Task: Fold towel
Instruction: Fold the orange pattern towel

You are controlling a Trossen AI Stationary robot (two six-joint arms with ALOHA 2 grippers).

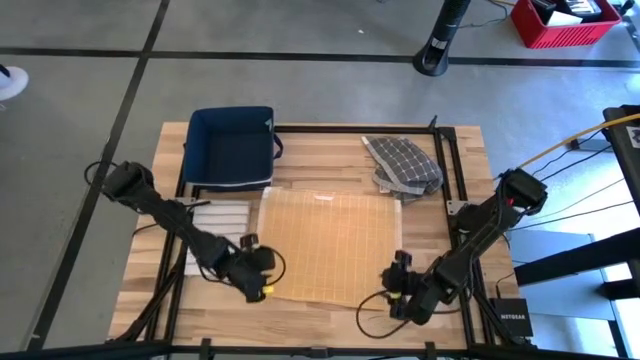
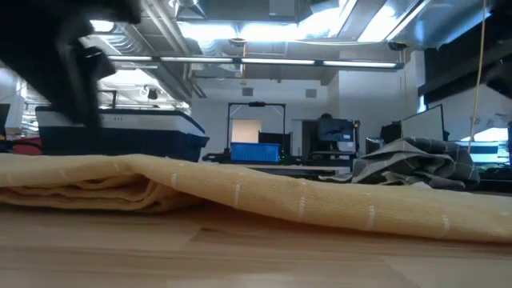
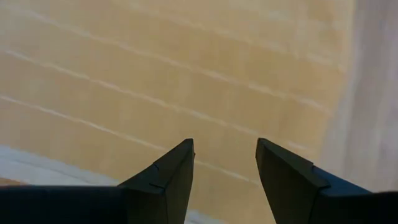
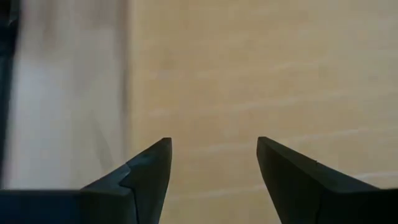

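Towel [image 1: 325, 243] lies spread on the bench [image 1: 330, 315], a yellow cloth with pale lines, roughly at the centre of the high view. Its near edge runs between your 2 grippers. The left gripper [image 1: 262, 272] sits at the towel's 7 o'clock corner and the right gripper [image 1: 397, 280] at its 5 o'clock corner. Both sets of jaws are spread and pinch nothing; each wrist view shows cloth through the gap between the dark fingers [image 3: 171, 180].

You look to be between grasps, judging by the open jaws. The low view shows a doubled layer along the near edge at 1 side, so a fold may already be in. For the next pinch, bring both jaws down evenly on matching corners, take all layers at once, and lift together so the edge stays straight. Uneven height will likely skew the fold.

Around the towel, the bench is pale wood inside a black frame. A navy bin [image 1: 230, 148] stands at 11 o'clock, a grey checked cloth [image 1: 402, 165] lies crumpled at 1 o'clock, and a white striped cloth [image 1: 222, 218] sits at 9 o'clock, just beside the towel. Beyond the bench the floor is grey with dark lines; a red crate [image 1: 563, 22] stands far off at 2 o'clock.
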